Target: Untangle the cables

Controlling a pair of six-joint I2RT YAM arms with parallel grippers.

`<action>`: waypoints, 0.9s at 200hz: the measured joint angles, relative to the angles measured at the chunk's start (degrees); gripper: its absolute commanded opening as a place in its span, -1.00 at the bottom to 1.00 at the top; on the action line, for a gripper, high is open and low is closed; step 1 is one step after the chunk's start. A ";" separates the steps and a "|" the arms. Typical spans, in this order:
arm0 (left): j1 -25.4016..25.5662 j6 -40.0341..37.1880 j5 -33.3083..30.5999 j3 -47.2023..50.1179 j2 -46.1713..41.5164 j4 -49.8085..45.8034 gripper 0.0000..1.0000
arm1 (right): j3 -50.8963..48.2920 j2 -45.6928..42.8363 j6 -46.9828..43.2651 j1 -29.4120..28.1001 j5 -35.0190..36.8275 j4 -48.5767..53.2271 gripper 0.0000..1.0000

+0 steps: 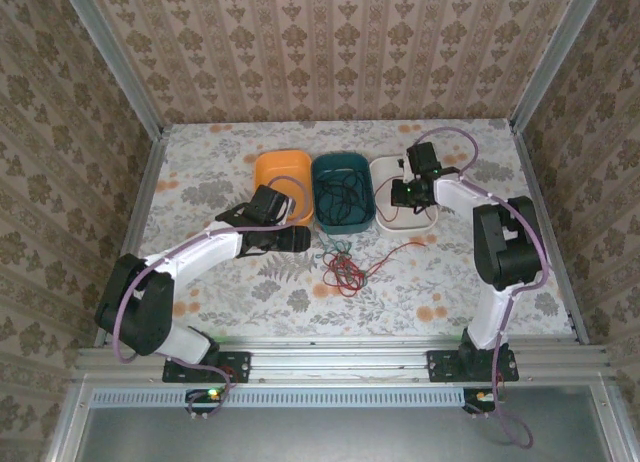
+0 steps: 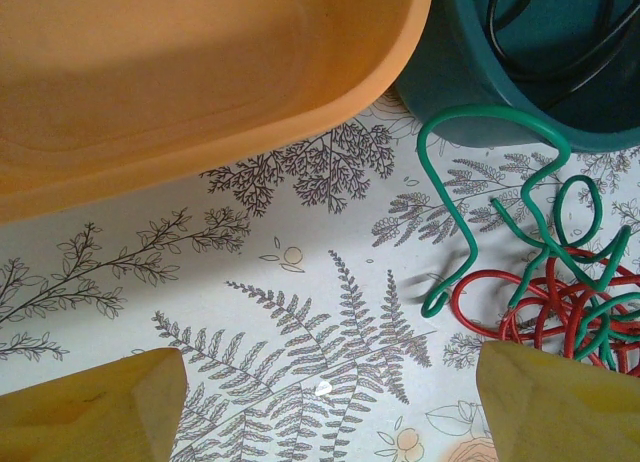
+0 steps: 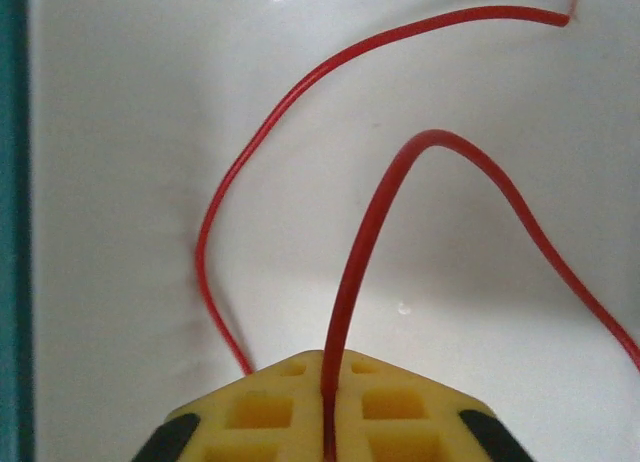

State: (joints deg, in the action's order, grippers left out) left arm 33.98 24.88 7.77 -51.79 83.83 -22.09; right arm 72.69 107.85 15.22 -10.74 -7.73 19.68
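Observation:
A knot of red and green cables (image 1: 343, 270) lies on the table in front of the bins. In the left wrist view the green cable (image 2: 450, 182) loops over the red cable (image 2: 560, 302), and black cable (image 2: 560, 67) lies inside the teal bin (image 2: 480, 92). My left gripper (image 1: 300, 239) (image 2: 330, 407) hovers just left of the knot, open, with bare tablecloth between its fingers. My right gripper (image 1: 403, 192) (image 3: 330, 407) hangs over the white bin (image 3: 120, 132), shut on a red cable (image 3: 370, 232). That cable (image 1: 400, 250) is separate from the knot.
Three bins stand in a row at mid-table: orange bin (image 1: 262, 167) (image 2: 200, 82), teal bin (image 1: 320, 197) and white bin (image 1: 385, 222). Wallpapered walls and metal rails (image 1: 145, 192) enclose the table. Flowered tablecloth (image 1: 450, 282) lies open at the front.

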 measured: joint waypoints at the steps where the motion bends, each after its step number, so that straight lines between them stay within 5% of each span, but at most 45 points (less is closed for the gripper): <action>1: 0.00 0.00 0.02 0.00 0.00 0.00 0.55 | 0.00 0.00 0.00 0.00 0.00 0.00 -0.52; 31: 0.00 0.00 0.31 0.00 0.00 0.00 0.55 | 0.66 -0.59 1.42 0.00 0.55 0.31 -0.09; 57: 0.00 0.00 0.83 -0.07 0.00 0.02 0.55 | 0.52 -4.00 1.64 0.00 2.27 0.33 0.08; 121: 0.17 -0.74 5.09 -0.26 0.00 1.79 0.56 | -6.69 -23.56 0.87 -4.35 5.53 2.60 0.02; 180: 0.26 -1.66 9.25 -0.26 0.28 4.22 0.51 | -17.44 -28.33 -2.23 -20.81 -9.84 7.06 -0.01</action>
State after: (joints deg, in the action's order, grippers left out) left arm 34.24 23.22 17.02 -52.05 84.12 -17.87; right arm 55.24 79.53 12.99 -31.55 -17.56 26.74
